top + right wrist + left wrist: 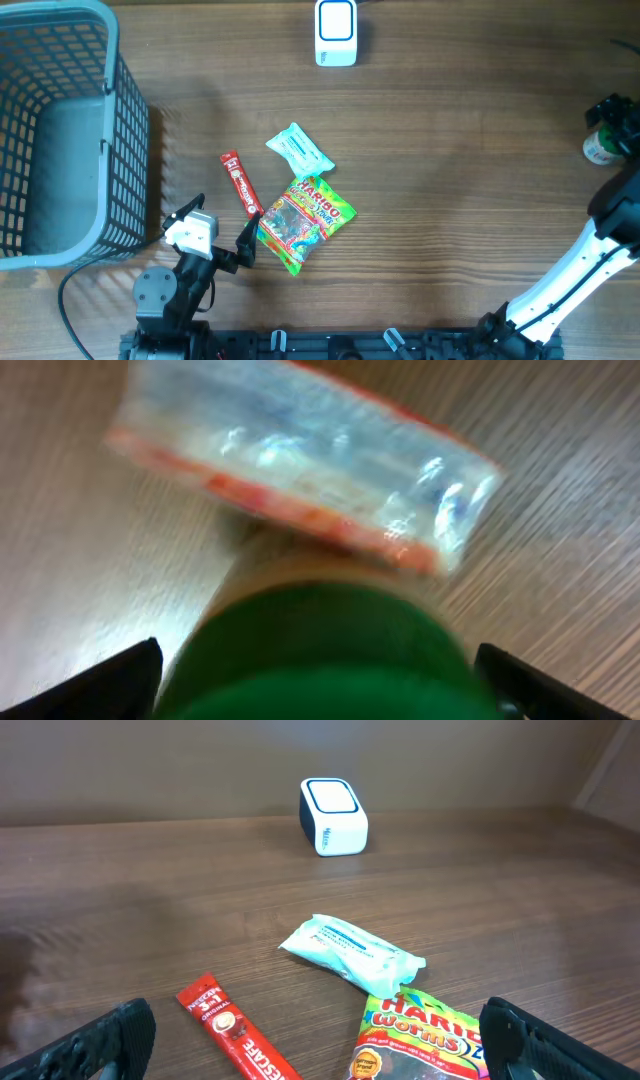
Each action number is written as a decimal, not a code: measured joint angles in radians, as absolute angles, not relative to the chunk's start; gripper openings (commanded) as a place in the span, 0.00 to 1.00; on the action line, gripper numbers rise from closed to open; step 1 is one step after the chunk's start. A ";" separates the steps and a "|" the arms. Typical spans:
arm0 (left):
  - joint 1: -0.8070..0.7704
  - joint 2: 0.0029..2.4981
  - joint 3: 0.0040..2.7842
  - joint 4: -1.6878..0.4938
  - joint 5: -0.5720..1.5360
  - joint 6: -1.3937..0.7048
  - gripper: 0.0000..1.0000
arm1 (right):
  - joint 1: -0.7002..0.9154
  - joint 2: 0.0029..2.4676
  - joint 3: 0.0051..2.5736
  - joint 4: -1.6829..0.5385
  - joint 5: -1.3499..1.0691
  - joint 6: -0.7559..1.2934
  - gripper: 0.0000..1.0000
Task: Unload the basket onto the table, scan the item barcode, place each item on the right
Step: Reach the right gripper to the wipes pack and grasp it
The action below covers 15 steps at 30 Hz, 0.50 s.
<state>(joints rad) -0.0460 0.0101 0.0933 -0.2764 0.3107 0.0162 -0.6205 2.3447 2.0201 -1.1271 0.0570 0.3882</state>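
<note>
Wood-grain tabletop (450,200) carries a grey basket (112,100) at its far-left corner. By the near edge the left gripper (218,222) sits spread and empty, with the Nescafe stick (241,185) just ahead, its long axis pointing away from the arm, and a white-and-teal packet (299,150) and Haribo worms bag (305,222) just right. The white scanner (336,32) stands mid far edge, so the left arm looks nearer these items. At the right edge, the right gripper (318,675) hangs spread over a green-capped bottle (600,150).
</note>
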 measured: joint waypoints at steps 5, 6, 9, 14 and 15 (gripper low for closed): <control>-0.046 0.010 0.093 -0.276 0.311 0.016 1.00 | -0.571 2.252 2.081 -1.243 -0.002 0.430 1.00; -0.046 0.010 0.093 -0.276 0.311 0.016 1.00 | -0.550 2.200 2.090 -1.280 -0.014 0.447 1.00; -0.046 0.010 0.093 -0.276 0.311 0.016 1.00 | -0.464 2.043 2.117 -1.367 -0.061 0.476 1.00; -0.046 0.010 0.093 -0.276 0.311 0.016 1.00 | -0.149 1.951 2.118 -1.492 -0.127 0.464 0.99; -0.046 0.010 0.093 -0.276 0.311 0.016 1.00 | -0.082 1.955 2.084 -1.478 -0.131 0.448 0.99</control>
<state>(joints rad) -0.0460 0.0101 0.0933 -0.2760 0.3107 0.0162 -0.0818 1.9553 2.0842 -1.4780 -0.1314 0.4484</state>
